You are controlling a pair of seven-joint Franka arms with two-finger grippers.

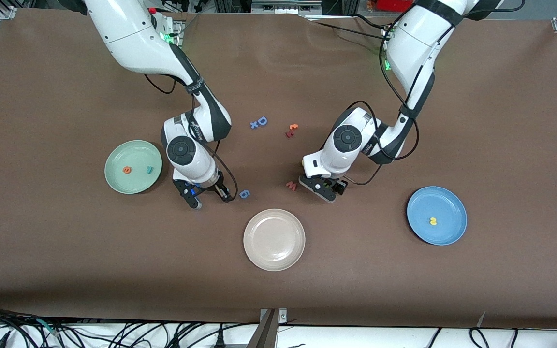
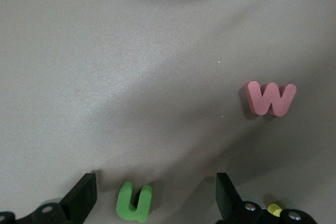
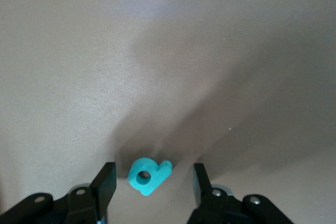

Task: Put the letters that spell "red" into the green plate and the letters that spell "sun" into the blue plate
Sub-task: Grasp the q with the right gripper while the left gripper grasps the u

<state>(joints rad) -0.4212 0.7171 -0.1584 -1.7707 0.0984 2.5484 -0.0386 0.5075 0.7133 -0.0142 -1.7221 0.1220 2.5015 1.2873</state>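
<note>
- Right gripper (image 1: 209, 195) is down low at the table, just beside the green plate (image 1: 114, 181) on the side toward the middle — its fingers (image 3: 105, 182) stand partly apart, astride the teal "d" (image 3: 149, 175), with a gap showing on each side, so nothing is gripped.
- A blue "6" (image 1: 244, 194) lies just beside that gripper, toward the left arm's end.
- In the green plate sit the orange "e" (image 1: 126, 169) and the teal "r" (image 1: 149, 169), side by side and apart.
- Left gripper (image 1: 326, 189) is low over the table too, fingers (image 2: 84, 195) spread wide — the green "n" (image 2: 135, 201) lies on the cloth between them, touching neither.
- A pink "w" (image 2: 271, 98) sits close by that gripper, toward the right arm's end.
- A speck of yellow (image 2: 274, 209) shows right by one left finger; what it is I cannot tell.
- The blue plate (image 1: 455, 227) sits toward the left arm's end, well apart from the left gripper, with one yellow letter (image 1: 433, 221) in it.
- The beige plate (image 1: 274, 239) lies between the two grippers, nearer the front camera.
- A blue "D" (image 1: 261, 121) and an orange "t" (image 1: 292, 129) lie up toward the bases.
</note>
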